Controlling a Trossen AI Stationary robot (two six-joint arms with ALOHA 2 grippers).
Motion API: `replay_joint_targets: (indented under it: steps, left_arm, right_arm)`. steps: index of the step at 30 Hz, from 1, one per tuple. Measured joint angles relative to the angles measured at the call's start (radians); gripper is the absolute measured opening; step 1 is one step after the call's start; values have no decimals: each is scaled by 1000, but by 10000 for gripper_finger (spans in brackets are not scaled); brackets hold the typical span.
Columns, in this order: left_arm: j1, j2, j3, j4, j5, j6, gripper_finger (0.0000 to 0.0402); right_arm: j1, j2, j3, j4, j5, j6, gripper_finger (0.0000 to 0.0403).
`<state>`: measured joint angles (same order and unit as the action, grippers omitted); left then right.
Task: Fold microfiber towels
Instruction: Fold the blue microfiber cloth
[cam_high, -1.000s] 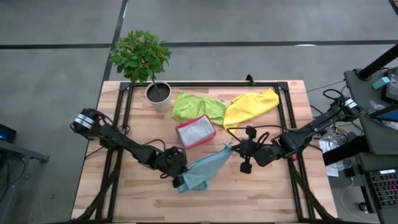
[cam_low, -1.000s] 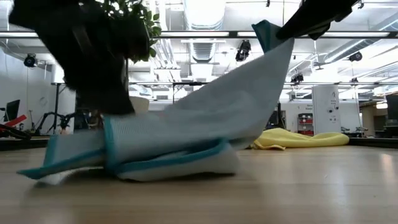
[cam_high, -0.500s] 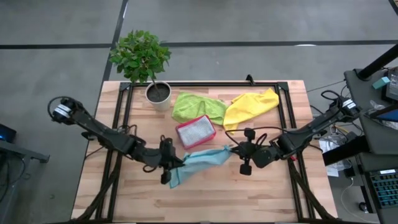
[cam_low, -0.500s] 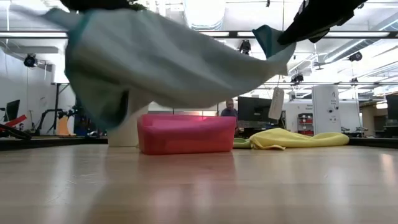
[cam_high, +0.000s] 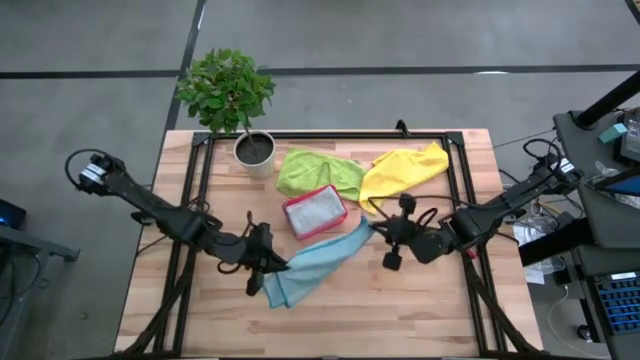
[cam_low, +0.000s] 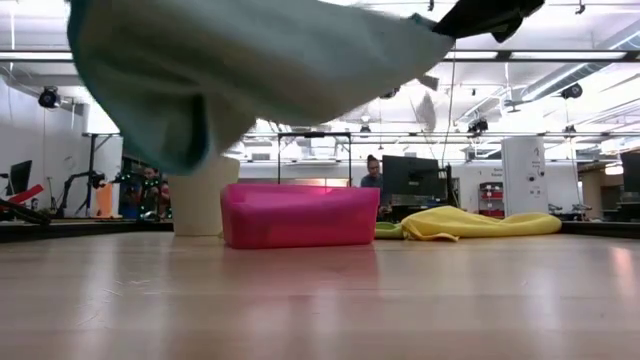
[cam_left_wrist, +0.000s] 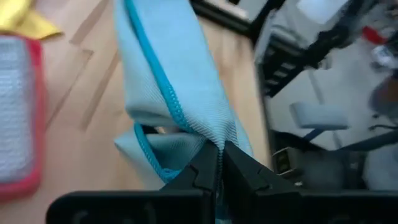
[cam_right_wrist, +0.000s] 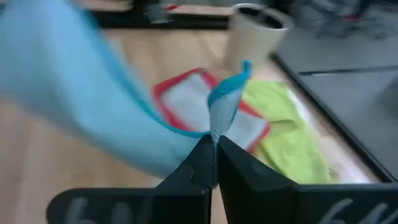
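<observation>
A light teal-blue microfiber towel (cam_high: 318, 260) hangs in the air between my two grippers, clear of the table in the low view (cam_low: 250, 70). My left gripper (cam_high: 272, 268) is shut on its near-left end, and my right gripper (cam_high: 372, 232) is shut on its far-right end. A lime green towel (cam_high: 320, 172) and a yellow towel (cam_high: 405, 170) lie crumpled on the table's far half. A pale grey cloth lies inside the pink tray (cam_high: 315, 211). My left gripper pinches the towel at its hemmed edge (cam_left_wrist: 202, 134) between its two fingers, where the cloth is bunched in more than one layer. The fingers come from the table's left, slanting down. A loose flap (cam_high: 285, 290) hangs below them, clear of the table. My right gripper pinches a bunched corner (cam_right_wrist: 219, 127) of the towel between its two fingers, and the corner's tip (cam_right_wrist: 239, 73) sticks out past them. The fingers come from the table's right, slanting down. From here the cloth runs toward my left gripper, lifted clear.
A potted plant (cam_high: 255, 150) stands at the far left, beside the lime green towel. The pink tray sits just beyond the hanging towel. A black frame (cam_high: 330, 135) runs around the table's working area. Bare wood (cam_high: 400, 310) stretches along the near edge.
My left gripper has risen from the table and drawn toward the table's left, still shut on the towel. The towel's near-left end, which lay folded on the wood, is now lifted clear, and the cloth spans the two grippers.
</observation>
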<state>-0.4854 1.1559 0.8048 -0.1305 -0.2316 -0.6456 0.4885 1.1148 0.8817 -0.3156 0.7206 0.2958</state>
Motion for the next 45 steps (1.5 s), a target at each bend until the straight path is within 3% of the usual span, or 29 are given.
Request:
replay_joint_targets:
  steps: [5, 9, 15, 21, 29, 35, 39, 45]
  left_arm:
    - [-1, 79, -33, -24, -9, -29, 6]
    - [-1, 176, -32, -1, -9, -30, 34]
    - [-1, 326, -32, 99, 6, -54, 86]
    - [-2, 425, -33, 158, 59, -82, 95]
    - [-1, 456, -33, 173, -11, -17, 95]
    - [-7, 369, -32, 115, 57, 0, 96]
    - [-6, 333, -32, 70, 4, 25, 97]
    - [-3, 364, -32, 68, -52, 77, 132]
  right_arm:
    - [3, 16, -13, 3, -181, 15, 9]
    - [5, 52, -26, -19, -331, 63, 9]
    - [3, 150, -30, -56, -404, 125, 9]
    - [4, 241, -30, -54, -535, 125, 9]
    - [4, 319, -29, -57, -545, 142, 9]
    - [4, 321, -28, -55, -545, 142, 9]
    - [4, 321, -28, -53, -540, 142, 9]
    - [2, 321, -28, -50, -537, 142, 9]
